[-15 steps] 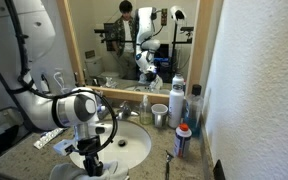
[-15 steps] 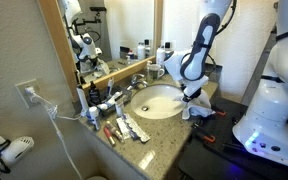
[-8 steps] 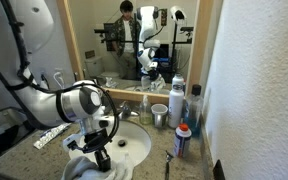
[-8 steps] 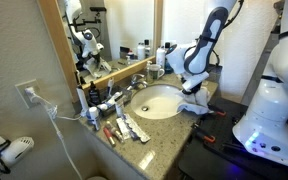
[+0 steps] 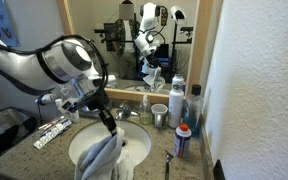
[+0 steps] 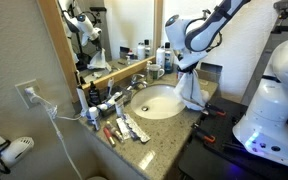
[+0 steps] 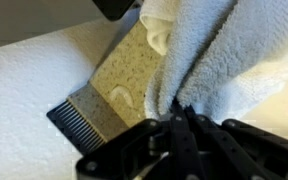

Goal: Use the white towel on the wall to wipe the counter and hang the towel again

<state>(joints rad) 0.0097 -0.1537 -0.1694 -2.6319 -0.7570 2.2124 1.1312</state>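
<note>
The Robotiq gripper (image 5: 106, 117) is pressed together on a bunched fold of the white terry-cloth towel (image 5: 104, 158). In the wrist view the black fingers (image 7: 180, 122) meet with cloth pinched between them. The towel hangs from this single pinch as a long, loose column over the oval white sink basin (image 5: 139, 150), with its lower end at or just above the speckled grey-brown granite counter (image 6: 159, 135); contact cannot be confirmed.

Judged hazards:

- **Slip:** the grip holds only a small gather of thick, soft cloth. The weight of the hanging part may pull the fold out of the jaws.
- **Drag:** the free lower end trails below the gripper. On a move toward the plain white textured wall (image 5: 259, 90) at the right, it may sweep the steel cup (image 5: 160, 114), the tall white bottle (image 5: 177, 98) and the blue bottle with the black cap (image 5: 182, 140), which stand near the right of the basin, and tip them.
- **Incomplete wipe:** a bunched towel touches the counter on a narrow patch only.
- **Rehang:** no hook or rail is in view, so the target cannot be checked.
</note>
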